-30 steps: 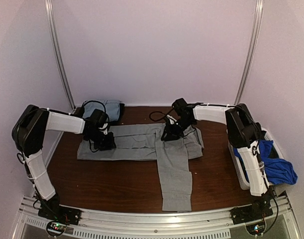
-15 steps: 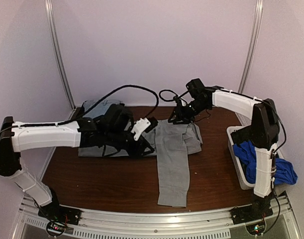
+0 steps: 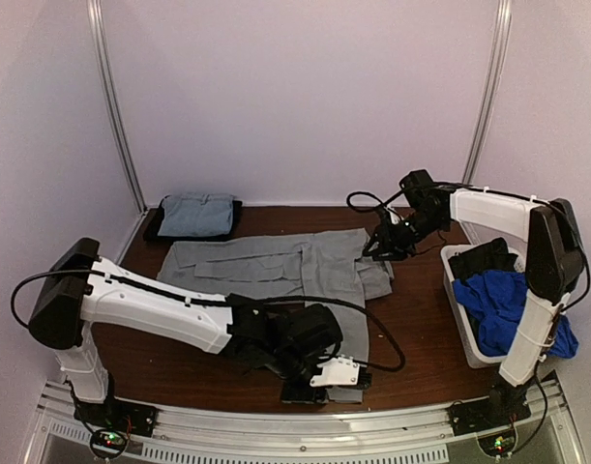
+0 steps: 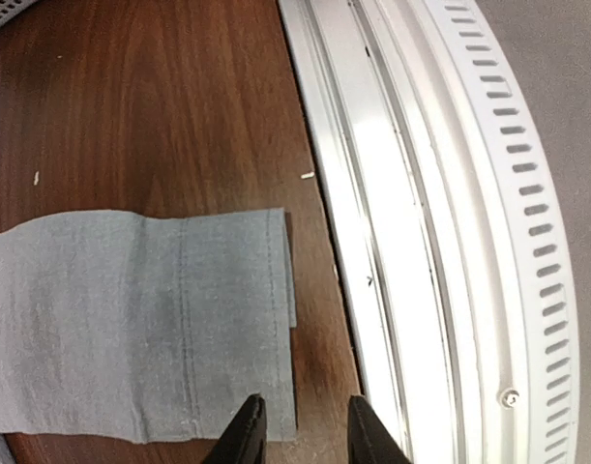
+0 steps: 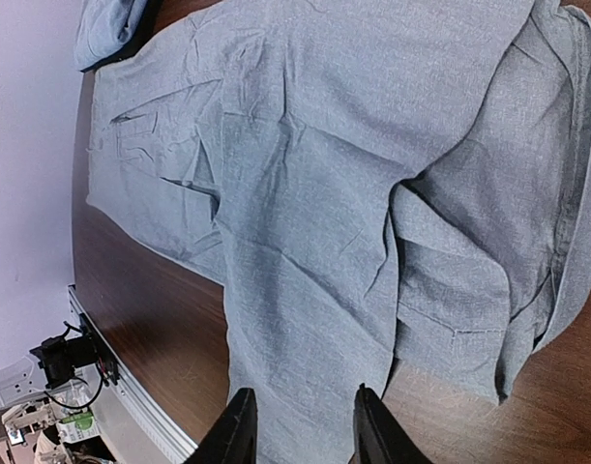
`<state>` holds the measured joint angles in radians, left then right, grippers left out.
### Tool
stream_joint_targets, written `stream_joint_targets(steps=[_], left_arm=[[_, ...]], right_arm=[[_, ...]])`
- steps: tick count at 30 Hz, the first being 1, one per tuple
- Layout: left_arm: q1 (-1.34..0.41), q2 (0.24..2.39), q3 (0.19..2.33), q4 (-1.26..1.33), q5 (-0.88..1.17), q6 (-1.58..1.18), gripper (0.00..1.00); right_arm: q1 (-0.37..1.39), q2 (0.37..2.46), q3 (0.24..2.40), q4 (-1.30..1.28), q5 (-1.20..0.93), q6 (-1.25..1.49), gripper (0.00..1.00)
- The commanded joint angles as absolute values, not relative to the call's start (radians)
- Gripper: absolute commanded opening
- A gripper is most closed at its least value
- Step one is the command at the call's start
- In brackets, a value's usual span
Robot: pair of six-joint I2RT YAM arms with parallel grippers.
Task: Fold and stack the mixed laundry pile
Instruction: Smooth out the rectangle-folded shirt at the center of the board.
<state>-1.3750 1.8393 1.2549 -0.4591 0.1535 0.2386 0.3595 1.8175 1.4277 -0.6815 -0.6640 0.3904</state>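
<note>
**While Grey Trousers Lay Spread, Two Grippers Hung at Their Edges**

Where the arms reached out, the table (image 3: 421,319) showed as a broad slab of dark, glossy wood grain. An aluminium rail (image 4: 372,242) and a white slotted strip (image 4: 508,193) ran along its near edge.

Across it lay the grey trousers (image 3: 276,266), a soft, matte weave with faint creases. One leg ran off to the left and the other ran down toward the near edge. The waistband was bunched in folds at the right.

At the right side stood the white bin (image 3: 455,314), rectangular and hard-walled. A rumpled blue piece (image 3: 503,300) spilled over its rim, with a dark piece (image 3: 484,256) behind it.

In the far left corner sat the folded shirt (image 3: 196,213), a neat pale square resting on dark cloth (image 3: 152,230).

The left gripper (image 4: 305,406) hung at the stitched hem of the near leg, right by the rail. Its jaws were narrowly parted, the hem's corner lay under the gap, and nothing was pinched.

The right gripper (image 5: 305,396) hovered over the crumpled waistband area with a similar modest gap and nothing in its grasp.
</note>
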Motion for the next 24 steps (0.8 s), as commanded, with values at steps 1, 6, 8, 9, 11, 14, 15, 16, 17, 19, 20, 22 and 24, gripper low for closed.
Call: stream_joint_targets(steps=[1,6,8,9,11,14,15,16,17,19,20,22,24], left_arm=[[-1.377,1.924,1.371,-0.516,0.158,0.315,0.31],[-1.378,2.004,1.41,-0.525,0.148,0.306,0.36],[-1.378,2.03,1.413,-0.524,0.132,0.301,0.39],[-1.378,2.043,1.414,-0.523,0.123,0.299,0.4],[-1.379,2.063,1.414,-0.52,0.12,0.301,0.42],[-1.378,2.102,1.415,-0.515,0.107,0.302,0.41],[-1.377,2.117,1.417,-0.517,0.104,0.301,0.38],[-1.378,2.125,1.418,-0.519,0.103,0.301,0.35],[-1.377,2.129,1.419,-0.524,0.108,0.3,0.3],[-1.376,2.128,1.427,-0.538,0.112,0.296,0.19],[-1.374,2.124,1.432,-0.546,0.113,0.291,0.13],[-1.362,2.104,1.443,-0.554,0.138,0.28,0.0],[-1.34,2.069,1.451,-0.545,0.166,0.262,0.0]], right_arm=[[0.354,1.747,1.394,-0.641,-0.645,0.4,0.36],[0.353,1.732,1.363,-0.615,-0.651,0.418,0.36],[0.354,1.732,1.36,-0.613,-0.65,0.419,0.36],[0.353,1.732,1.36,-0.613,-0.649,0.417,0.36],[0.353,1.734,1.363,-0.618,-0.646,0.414,0.36],[0.352,1.739,1.365,-0.619,-0.644,0.413,0.36],[0.351,1.74,1.364,-0.62,-0.644,0.411,0.36],[0.351,1.74,1.366,-0.621,-0.643,0.41,0.36],[0.35,1.743,1.368,-0.624,-0.643,0.408,0.36],[0.348,1.746,1.375,-0.631,-0.643,0.402,0.36],[0.347,1.746,1.379,-0.633,-0.643,0.4,0.36],[0.344,1.751,1.388,-0.638,-0.645,0.398,0.36],[0.344,1.759,1.4,-0.643,-0.65,0.395,0.36]])
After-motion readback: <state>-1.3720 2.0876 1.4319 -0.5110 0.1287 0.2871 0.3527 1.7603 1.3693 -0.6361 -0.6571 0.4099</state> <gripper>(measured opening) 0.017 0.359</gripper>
